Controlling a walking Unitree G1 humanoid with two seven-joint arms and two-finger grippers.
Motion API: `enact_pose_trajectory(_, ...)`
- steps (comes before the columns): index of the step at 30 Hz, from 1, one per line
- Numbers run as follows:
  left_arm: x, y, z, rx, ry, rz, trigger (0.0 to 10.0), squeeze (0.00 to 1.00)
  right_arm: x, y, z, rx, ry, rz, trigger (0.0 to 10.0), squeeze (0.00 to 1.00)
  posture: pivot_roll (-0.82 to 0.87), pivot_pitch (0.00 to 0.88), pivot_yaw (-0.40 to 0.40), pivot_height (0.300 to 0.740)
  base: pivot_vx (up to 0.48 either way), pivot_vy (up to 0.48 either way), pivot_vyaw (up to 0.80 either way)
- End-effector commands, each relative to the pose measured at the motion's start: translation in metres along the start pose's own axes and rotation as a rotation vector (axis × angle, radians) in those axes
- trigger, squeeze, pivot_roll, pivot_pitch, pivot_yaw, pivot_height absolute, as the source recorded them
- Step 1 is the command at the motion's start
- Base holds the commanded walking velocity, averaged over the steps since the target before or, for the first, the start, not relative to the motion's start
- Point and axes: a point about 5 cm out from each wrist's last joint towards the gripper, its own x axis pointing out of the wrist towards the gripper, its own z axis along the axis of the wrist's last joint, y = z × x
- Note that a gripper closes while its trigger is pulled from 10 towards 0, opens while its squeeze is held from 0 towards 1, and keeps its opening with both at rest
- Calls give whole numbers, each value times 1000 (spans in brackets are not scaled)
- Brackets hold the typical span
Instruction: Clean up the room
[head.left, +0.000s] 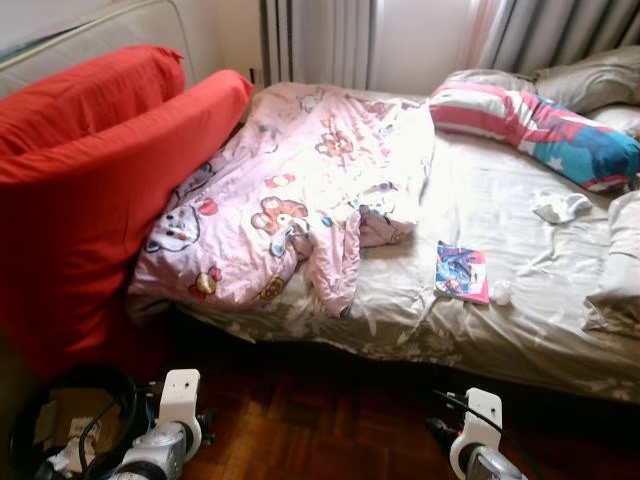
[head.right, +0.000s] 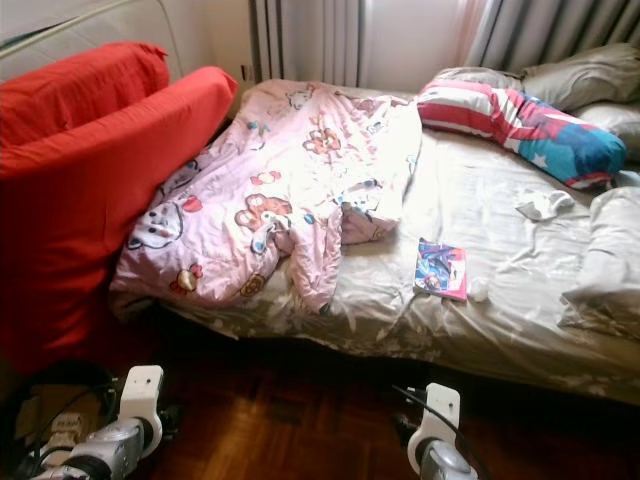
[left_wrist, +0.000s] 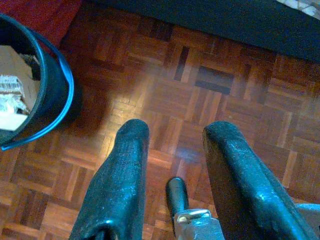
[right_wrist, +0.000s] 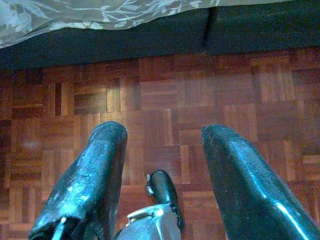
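— What are you seeing nearest to you?

— Your left gripper (left_wrist: 172, 150) is hanging low over the parquet floor (left_wrist: 210, 65), its two black fingers standing wide apart with nothing between them. Your right gripper (right_wrist: 160, 150) is hanging the same way, fingers spread and empty, over the same wood. At the bottom left of the left eye view a dark bucket (head.left: 30, 420) is sitting on the floor with cardboard and paper scraps lying in it; its blue rim is showing in the left wrist view.

— And beyond the arms?

— The bed (head.left: 520, 340) is stretching across the middle of the frame under a rumpled grey-beige sheet. Near its front edge, right of centre, a small colourful book (head.left: 462, 272) is lying flat, with a small white crumpled scrap (head.left: 501, 293) just beside it. A pink cartoon-print duvet (head.left: 300, 200) is lying bunched over the left half of the bed, one corner drooping toward the edge. A red cushion (head.left: 90, 190) is leaning against it at the left of the frame.

— Farther back?

— A white crumpled cloth (head.left: 560, 207) is lying on the sheet at the right. A striped red, white and blue pillow (head.left: 540, 135) is lying toward the upper right, grey pillows (head.left: 590, 85) behind it, and curtains (head.left: 330, 40) are hanging along the top.
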Motion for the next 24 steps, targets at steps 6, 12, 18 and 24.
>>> enact_pose_trajectory(6,0,2,0,-13,1,-4,10000,0,0,0,0,6,4,-1,10000,0,41,0,-7,730,0,0,-723)
enact_pose_trajectory(12,0,2,1,-14,-1,-2,10000,0,0,-1,1,10,-6,-10,10000,0,43,0,-11,730,0,0,-363)
enact_pose_trajectory(18,0,2,1,-19,-3,0,10000,0,0,-1,2,-7,-3,-6,10000,0,43,0,-14,730,0,0,-391)
enact_pose_trajectory(24,0,2,1,-22,-3,1,10000,0,0,-1,3,-11,-6,-10,10000,0,40,0,-15,730,0,0,-775)
